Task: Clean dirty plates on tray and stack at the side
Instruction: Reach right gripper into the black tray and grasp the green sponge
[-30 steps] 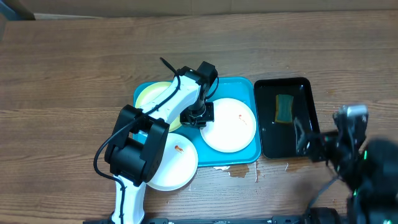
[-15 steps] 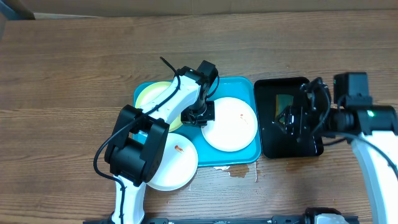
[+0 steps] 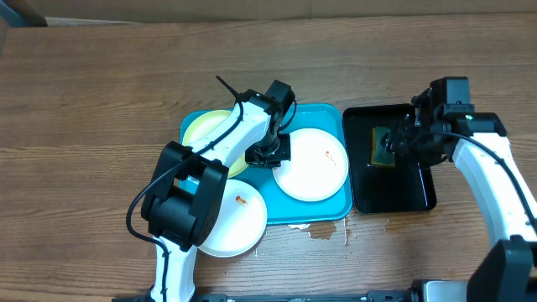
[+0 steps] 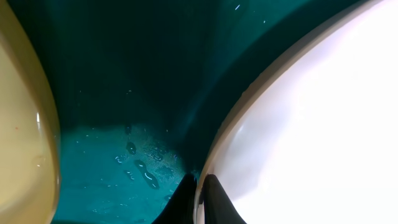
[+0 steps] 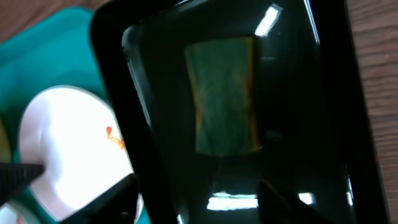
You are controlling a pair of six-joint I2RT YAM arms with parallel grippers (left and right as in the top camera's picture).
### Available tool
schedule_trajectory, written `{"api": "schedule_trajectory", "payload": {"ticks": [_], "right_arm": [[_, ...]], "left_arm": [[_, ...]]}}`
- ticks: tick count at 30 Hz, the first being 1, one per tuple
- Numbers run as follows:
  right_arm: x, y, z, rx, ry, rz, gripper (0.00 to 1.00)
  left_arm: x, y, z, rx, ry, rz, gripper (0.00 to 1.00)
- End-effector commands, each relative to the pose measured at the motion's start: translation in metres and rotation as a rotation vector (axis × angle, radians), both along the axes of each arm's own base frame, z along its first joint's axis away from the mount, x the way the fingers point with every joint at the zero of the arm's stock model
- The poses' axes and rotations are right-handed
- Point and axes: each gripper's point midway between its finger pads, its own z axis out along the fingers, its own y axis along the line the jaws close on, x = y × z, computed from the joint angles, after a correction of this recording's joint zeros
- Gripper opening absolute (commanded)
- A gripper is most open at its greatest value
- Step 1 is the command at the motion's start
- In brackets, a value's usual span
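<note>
The turquoise tray (image 3: pixel 339 206) holds a white plate (image 3: pixel 312 168) with a small orange smear on its right half. A pale yellow-green plate (image 3: pixel 205 127) lies at its back left. Another white plate (image 3: pixel 231 222) with a red smear overhangs the front left corner. My left gripper (image 3: pixel 270 155) is shut on the right white plate's left rim; in the left wrist view its black fingertips (image 4: pixel 211 198) pinch that rim (image 4: pixel 214 149). My right gripper (image 3: pixel 394 143) hovers open over a green sponge (image 3: pixel 383 147), which shows lying flat ahead of the jaws (image 5: pixel 225 93).
The sponge sits in a narrow black tray (image 3: pixel 394 189) right of the turquoise one, its glossy floor (image 5: pixel 336 124) wet. Small water puddles (image 3: pixel 323 231) lie on the wooden table by the turquoise tray's front edge. The left arm (image 3: pixel 189 201) crosses the front white plate.
My right arm has come down over the black tray, above the sponge. The left gripper and the right white plate have shifted slightly toward the back right.
</note>
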Motion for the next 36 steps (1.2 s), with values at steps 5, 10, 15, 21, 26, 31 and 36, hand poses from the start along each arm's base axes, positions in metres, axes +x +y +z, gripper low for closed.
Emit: {"api": "schedule_trajectory", "payload": {"ticks": [5, 10, 15, 21, 26, 31, 36], "right_arm": [[-0.005, -0.008, -0.042, -0.04, 0.057, -0.023, 0.67], [-0.009, -0.007, -0.071, -0.04, 0.071, -0.015, 0.67], [-0.008, 0.001, -0.085, -0.044, 0.05, 0.017, 0.67], [-0.005, 0.013, -0.091, -0.081, 0.039, 0.081, 0.68], [-0.009, -0.001, -0.103, -0.183, 0.07, 0.068, 0.68], [-0.012, -0.001, -0.109, -0.181, 0.077, 0.069, 0.64], [-0.01, -0.001, -0.107, -0.181, 0.071, 0.069, 0.12]], "left_arm": [[0.002, 0.004, -0.008, 0.03, -0.009, 0.004, 0.07], [0.001, 0.004, -0.008, 0.03, -0.008, 0.003, 0.07], [0.001, 0.004, -0.008, 0.03, -0.008, 0.004, 0.08], [0.001, 0.004, -0.008, 0.03, -0.008, 0.003, 0.09], [0.001, 0.004, -0.008, 0.03, -0.008, 0.003, 0.1], [0.001, 0.004, -0.008, 0.03, -0.007, 0.003, 0.11], [0.001, 0.004, -0.008, 0.03, -0.007, 0.003, 0.11]]}}
